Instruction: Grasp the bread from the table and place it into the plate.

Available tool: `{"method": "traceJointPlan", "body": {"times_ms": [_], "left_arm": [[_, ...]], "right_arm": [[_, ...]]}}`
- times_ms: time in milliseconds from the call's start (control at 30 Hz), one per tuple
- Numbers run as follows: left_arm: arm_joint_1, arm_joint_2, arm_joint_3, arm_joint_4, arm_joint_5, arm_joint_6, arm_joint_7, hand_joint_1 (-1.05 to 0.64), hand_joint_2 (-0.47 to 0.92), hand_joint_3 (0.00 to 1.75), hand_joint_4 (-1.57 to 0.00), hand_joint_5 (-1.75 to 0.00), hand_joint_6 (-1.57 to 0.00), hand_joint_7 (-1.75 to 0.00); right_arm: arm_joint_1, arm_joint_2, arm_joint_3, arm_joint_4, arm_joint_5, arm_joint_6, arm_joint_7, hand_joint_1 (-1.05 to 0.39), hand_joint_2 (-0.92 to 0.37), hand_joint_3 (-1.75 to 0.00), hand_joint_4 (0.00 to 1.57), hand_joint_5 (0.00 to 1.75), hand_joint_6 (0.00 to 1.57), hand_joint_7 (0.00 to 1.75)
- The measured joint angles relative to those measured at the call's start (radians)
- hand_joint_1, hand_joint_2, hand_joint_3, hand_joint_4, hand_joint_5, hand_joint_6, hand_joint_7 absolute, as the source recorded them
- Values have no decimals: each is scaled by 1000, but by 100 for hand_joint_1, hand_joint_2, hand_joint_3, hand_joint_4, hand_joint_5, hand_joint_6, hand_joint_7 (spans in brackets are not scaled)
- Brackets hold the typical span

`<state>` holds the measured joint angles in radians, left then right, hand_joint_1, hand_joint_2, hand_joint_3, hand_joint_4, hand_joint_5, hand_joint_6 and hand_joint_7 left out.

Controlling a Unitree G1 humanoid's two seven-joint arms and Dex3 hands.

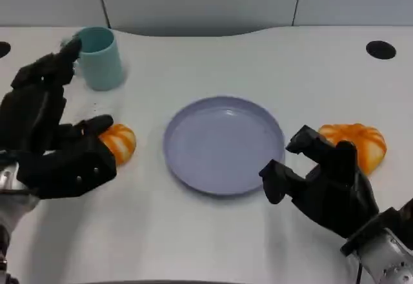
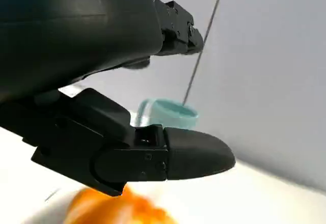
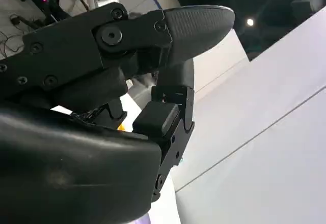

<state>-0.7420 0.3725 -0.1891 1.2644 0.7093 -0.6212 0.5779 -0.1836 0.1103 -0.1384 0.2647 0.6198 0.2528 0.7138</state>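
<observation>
1. Orange bread (image 1: 120,142) lies on the white counter (image 1: 310,71) at the left of the frame, just left of the plate (image 1: 222,144), below the left hand (image 1: 55,143).
2. Left hand: fingers spread in the air above that bread, not closed on it; the grasp step looks in hand.
3. Next move, I judge: close on the bread, lift, carry right over the plate rim.
4. Right hand (image 1: 321,179) is nearly closed and holds nothing, just beside a second orange bread (image 1: 358,141) at right.
5. Lavender plate holds nothing; the teal cup (image 1: 100,57), upper left, shows no contents.
</observation>
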Motion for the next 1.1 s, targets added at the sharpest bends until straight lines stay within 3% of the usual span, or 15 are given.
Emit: {"method": "traceJointPlan", "body": {"times_ms": [333,733,867,1100], "left_arm": [[-3,-64,-82,76,-35,182,-69,-105,92,70,0,0,0,0],[-32,-116,-164,100,-31,303,-116,-105,92,70,0,0,0,0],[-37,-145,-207,117,-9,378,-170,-105,92,55,0,0,0,0],[-38,-162,-236,126,6,440,-216,-105,92,47,0,0,0,0]], "right_arm": [[31,0,3,-26,0,1,4,-81,-92,-22,92,149,88,98],[48,-10,3,-47,5,19,8,-81,-92,-23,92,149,88,95],[56,-20,4,-59,5,19,13,-80,-92,-22,89,153,85,98],[85,-42,2,-99,22,30,23,-80,-92,-26,90,153,85,101]]}}
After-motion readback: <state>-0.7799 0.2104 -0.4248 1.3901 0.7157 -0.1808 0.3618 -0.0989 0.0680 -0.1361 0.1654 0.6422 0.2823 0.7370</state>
